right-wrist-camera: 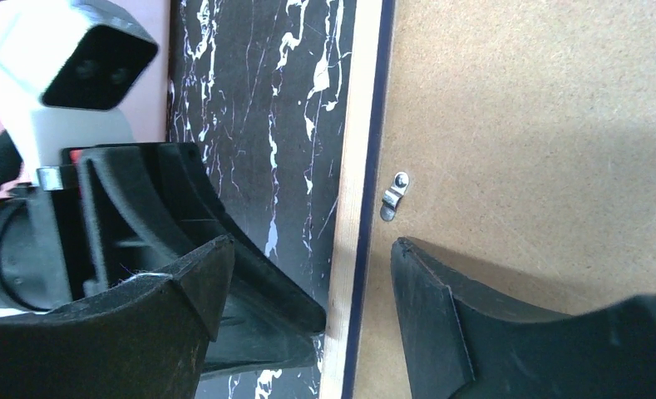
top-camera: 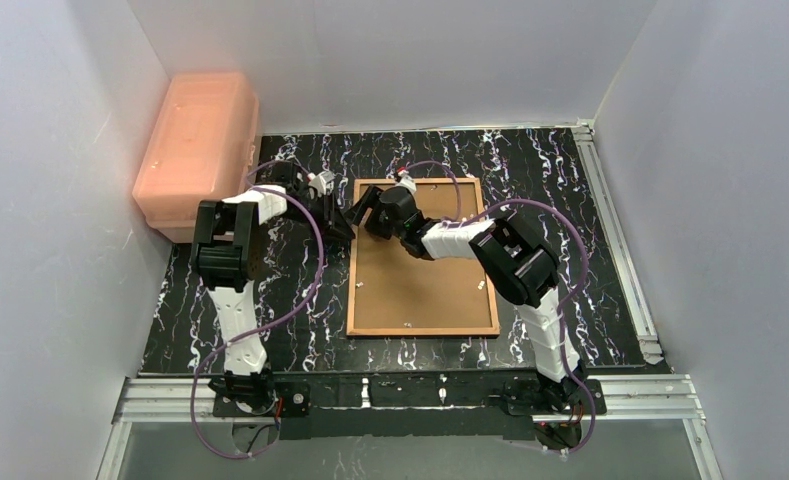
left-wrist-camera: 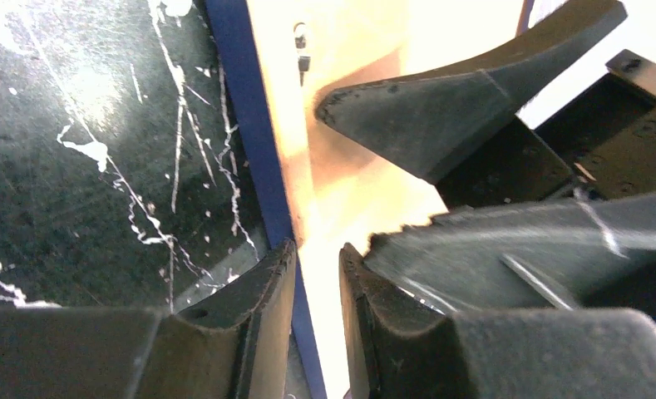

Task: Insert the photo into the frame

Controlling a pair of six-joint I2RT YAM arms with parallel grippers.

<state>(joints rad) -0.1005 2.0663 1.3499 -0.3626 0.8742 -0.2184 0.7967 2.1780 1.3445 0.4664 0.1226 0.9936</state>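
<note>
Left end effector [left-wrist-camera: 317,249] narrowly parted astride frame [left-wrist-camera: 249,141] rim, grip unconfirmed; right end effector [right-wrist-camera: 312,249] spread. Advised: steady rim, swing clip [right-wrist-camera: 393,197] aside.

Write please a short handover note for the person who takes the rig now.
Left gripper: fingers almost closed around the left rim of the frame; grip uncertain.
Right gripper: open astride that rim, holding nothing.
Frame lies face down, backing board in it; photo not visible.
Done: unclear whether the photo is inside. Left: check that, then the clips.
</note>
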